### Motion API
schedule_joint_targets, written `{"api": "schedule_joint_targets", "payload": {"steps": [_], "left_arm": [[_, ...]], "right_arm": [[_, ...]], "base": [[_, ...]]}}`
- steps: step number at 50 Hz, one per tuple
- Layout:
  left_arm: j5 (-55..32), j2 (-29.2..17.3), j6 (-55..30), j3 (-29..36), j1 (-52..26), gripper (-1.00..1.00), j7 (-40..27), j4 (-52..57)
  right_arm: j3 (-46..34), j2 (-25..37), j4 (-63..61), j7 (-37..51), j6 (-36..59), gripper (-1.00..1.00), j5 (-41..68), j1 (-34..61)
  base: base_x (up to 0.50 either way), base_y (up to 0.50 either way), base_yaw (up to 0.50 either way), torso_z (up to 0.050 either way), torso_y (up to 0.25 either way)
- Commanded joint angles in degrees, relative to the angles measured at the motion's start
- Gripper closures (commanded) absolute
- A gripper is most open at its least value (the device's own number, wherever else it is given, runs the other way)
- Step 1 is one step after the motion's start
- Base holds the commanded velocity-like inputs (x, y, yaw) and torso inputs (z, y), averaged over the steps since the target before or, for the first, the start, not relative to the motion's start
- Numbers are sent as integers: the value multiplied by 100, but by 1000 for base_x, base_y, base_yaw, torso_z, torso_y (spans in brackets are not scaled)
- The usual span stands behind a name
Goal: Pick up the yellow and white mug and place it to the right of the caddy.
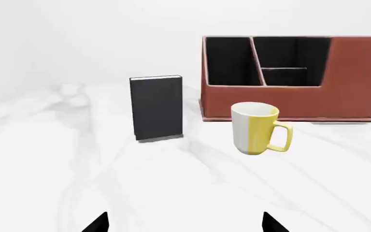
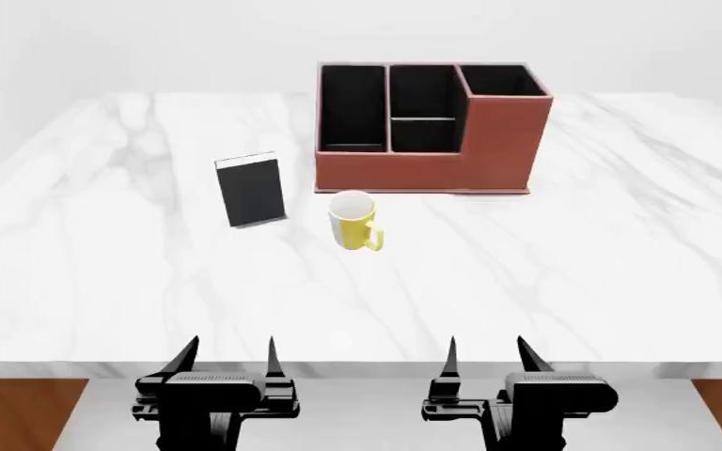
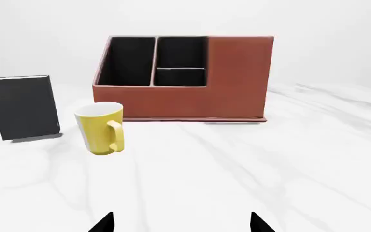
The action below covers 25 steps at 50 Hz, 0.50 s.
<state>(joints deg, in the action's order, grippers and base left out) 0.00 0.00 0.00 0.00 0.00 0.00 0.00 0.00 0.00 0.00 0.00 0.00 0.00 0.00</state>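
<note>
The yellow and white mug [image 2: 353, 222] stands upright on the white marble table [image 2: 612, 254], just in front of the reddish-brown caddy [image 2: 431, 127], its handle toward the front right. It also shows in the left wrist view [image 1: 258, 128] and the right wrist view [image 3: 101, 127]. The caddy shows in the left wrist view [image 1: 295, 77] and the right wrist view [image 3: 185, 77]. My left gripper [image 2: 226, 362] and right gripper [image 2: 487, 362] hover at the table's front edge, both open and empty, well short of the mug. Their fingertips [image 1: 98, 223] [image 3: 105, 223] stand wide apart.
A small black upright book-like block [image 2: 252, 190] stands left of the mug, also in the left wrist view [image 1: 158, 108] and right wrist view [image 3: 23, 107]. Bare marble lies to the right of the caddy [image 2: 637, 169]. The table's front edge runs just behind my grippers.
</note>
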Motion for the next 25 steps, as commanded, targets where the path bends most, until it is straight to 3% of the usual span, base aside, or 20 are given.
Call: {"api": "schedule_joint_targets", "payload": {"steps": [1,13,25], "left_arm": [[-44,-85,-60,111,-4,-100,-154,38],[220,-317,-1531,546,-95,-100,-550,1522],[475,-493,-3372,905,-589,-100,-486,3321]], "right_arm": [[-113,71,-7,164,106,-100,94,41],[-527,524,-1473,128,2007,-100,220,258],[-622,846,-3042,61,3950,-100,178,950]], "base": [[0,0,0,0,0],[0,0,0,0,0],[0,0,0,0,0]]}}
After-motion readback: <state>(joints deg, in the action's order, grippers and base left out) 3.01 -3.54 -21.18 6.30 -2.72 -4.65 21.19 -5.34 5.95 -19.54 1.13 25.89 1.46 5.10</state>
